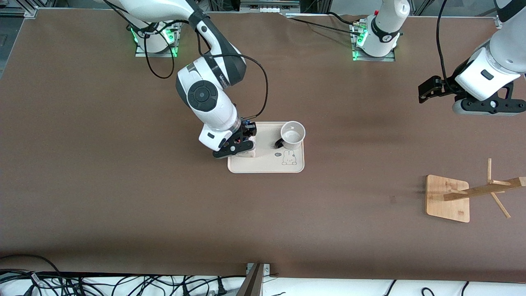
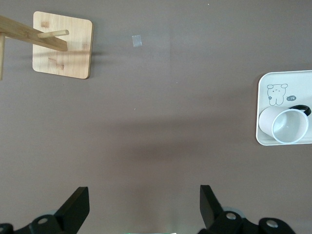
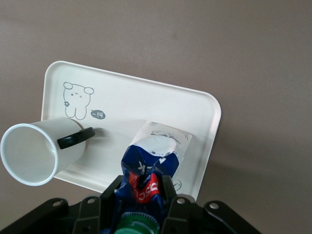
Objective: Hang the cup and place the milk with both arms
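The milk carton (image 3: 157, 158) stands on the cream tray (image 3: 146, 102) at the end toward the right arm. My right gripper (image 3: 141, 195) is shut on its dark blue top just under the green cap. In the front view the gripper (image 1: 233, 149) hides most of the carton (image 1: 247, 154). The white cup (image 1: 293, 134) stands upright on the same tray (image 1: 267, 167), beside the carton, its black handle (image 3: 75, 138) toward the carton. My left gripper (image 1: 487, 107) is open and empty in the air over bare table at the left arm's end, fingers (image 2: 78, 207) wide apart.
A wooden peg rack (image 1: 448, 198) stands at the left arm's end of the table, nearer the front camera than the tray; it also shows in the left wrist view (image 2: 62, 45). A rabbit drawing marks the tray. Cables lie along the front edge.
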`<action>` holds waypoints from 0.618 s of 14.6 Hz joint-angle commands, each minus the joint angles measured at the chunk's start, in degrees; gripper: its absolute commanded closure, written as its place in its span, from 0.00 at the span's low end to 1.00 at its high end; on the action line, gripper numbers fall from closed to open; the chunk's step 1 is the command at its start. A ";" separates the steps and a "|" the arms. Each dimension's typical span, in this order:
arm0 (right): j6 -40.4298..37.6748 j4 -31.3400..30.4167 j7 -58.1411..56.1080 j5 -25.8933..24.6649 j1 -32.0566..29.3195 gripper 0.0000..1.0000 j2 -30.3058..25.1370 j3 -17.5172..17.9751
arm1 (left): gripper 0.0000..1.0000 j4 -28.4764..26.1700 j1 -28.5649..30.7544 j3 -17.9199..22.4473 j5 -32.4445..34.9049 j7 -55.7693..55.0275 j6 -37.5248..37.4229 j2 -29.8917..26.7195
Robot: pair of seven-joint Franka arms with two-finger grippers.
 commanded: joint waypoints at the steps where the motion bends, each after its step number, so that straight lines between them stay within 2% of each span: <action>1: -2.25 -0.69 -0.25 1.14 0.51 0.64 -2.62 -0.33 | 0.00 1.55 0.11 -0.34 0.70 0.31 -1.41 0.45; 7: -7.52 -0.69 0.10 1.06 0.15 0.65 -6.84 -0.94 | 0.00 1.55 0.11 -0.34 0.70 0.31 -1.41 0.45; 9: -10.24 -0.60 0.02 0.97 0.07 0.65 -9.30 -3.39 | 0.00 1.55 0.11 -0.34 0.70 0.31 -1.41 0.45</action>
